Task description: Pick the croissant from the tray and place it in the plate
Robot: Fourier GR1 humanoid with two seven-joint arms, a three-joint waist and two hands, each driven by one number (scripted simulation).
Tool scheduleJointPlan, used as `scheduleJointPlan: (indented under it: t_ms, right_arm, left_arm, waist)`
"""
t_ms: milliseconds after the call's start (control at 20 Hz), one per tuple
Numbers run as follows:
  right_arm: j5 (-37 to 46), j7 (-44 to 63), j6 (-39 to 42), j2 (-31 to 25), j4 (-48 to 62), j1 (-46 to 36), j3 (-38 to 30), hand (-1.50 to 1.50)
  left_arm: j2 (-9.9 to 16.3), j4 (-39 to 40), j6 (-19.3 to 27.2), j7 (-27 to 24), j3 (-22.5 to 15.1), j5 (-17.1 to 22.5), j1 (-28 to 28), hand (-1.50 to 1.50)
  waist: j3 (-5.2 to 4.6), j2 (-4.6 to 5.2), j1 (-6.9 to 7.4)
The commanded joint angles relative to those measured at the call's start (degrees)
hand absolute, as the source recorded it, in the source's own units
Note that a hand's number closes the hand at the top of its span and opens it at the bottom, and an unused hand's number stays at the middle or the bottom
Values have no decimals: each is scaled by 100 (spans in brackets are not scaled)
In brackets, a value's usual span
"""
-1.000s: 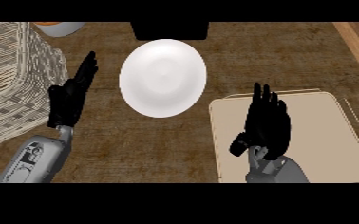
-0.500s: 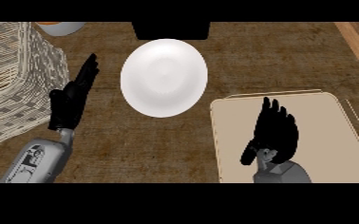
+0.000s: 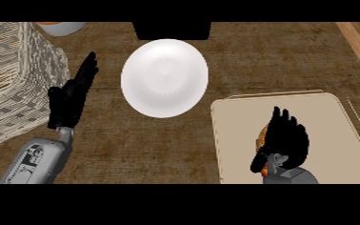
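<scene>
Croissant [image 3: 262,136] on the beige tray [image 3: 239,124], near right of the scene, almost wholly hidden: only slivers of orange-brown crust peeking out at the left edge of the right hand [image 3: 287,138] and below it by the wrist. Right hand lying over the pastry, fingers spread like a fan and bent downward over it; whether closed on it or only covering it, impossible to tell from this angle. Left hand [image 3: 70,97] resting at the left, fingers straight and pressed close together, pointing far, just beside the woven basket [image 3: 21,76]; holding nothing.

White plate [image 3: 165,77] bare on the brown tabletop [image 3: 267,57], left and far of the tray, well apart from the croissant. Part of an orange-and-grey bowl [image 3: 62,26] at the far left edge; a black block [image 3: 172,30] just beyond the plate.

Handling, as a judgement only: probably light, soft and flaky, easily crushed or torn at the thin tips. Best taken across the thick middle, thumb on one side and fingers on the other, closing only until the crust gives slightly. Crust likely dry rather than slippery, so little risk of sliding, more of crumbling. Curved shape apt to roll within the grasp, hence a low, level carry to the plate and a gentle setting-down at its centre.
</scene>
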Motion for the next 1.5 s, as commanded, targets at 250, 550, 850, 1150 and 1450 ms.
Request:
scheduleJointPlan:
  t_ms: [250,550,850,1150,1450]
  right_arm:
    - [657,306,-141,66,29,355,310,150]
    - [819,-65,-125,10,477,-150,-151,150]
    - [-448,-2981,189,-1171,746,-913,-479,150]
    - [-1418,-5441,-192,-2079,1392,-1776,-1035,150]
    - [-2032,-7158,-1616,-2051,1839,-2437,-1690,150]
  left_arm:
    - [-131,296,-312,-61,296,-112,-105,0]
    - [-419,185,-223,-111,211,-437,42,0]
    - [-415,5,-274,86,156,-432,-135,0]
    - [-254,37,-518,83,305,-273,-280,0]
    - [-390,70,-386,98,259,-360,-226,0]
  waist:
    - [2,8,-10]
    - [3,11,15]
    - [31,77,279]
    - [39,122,350]
    - [34,90,267]
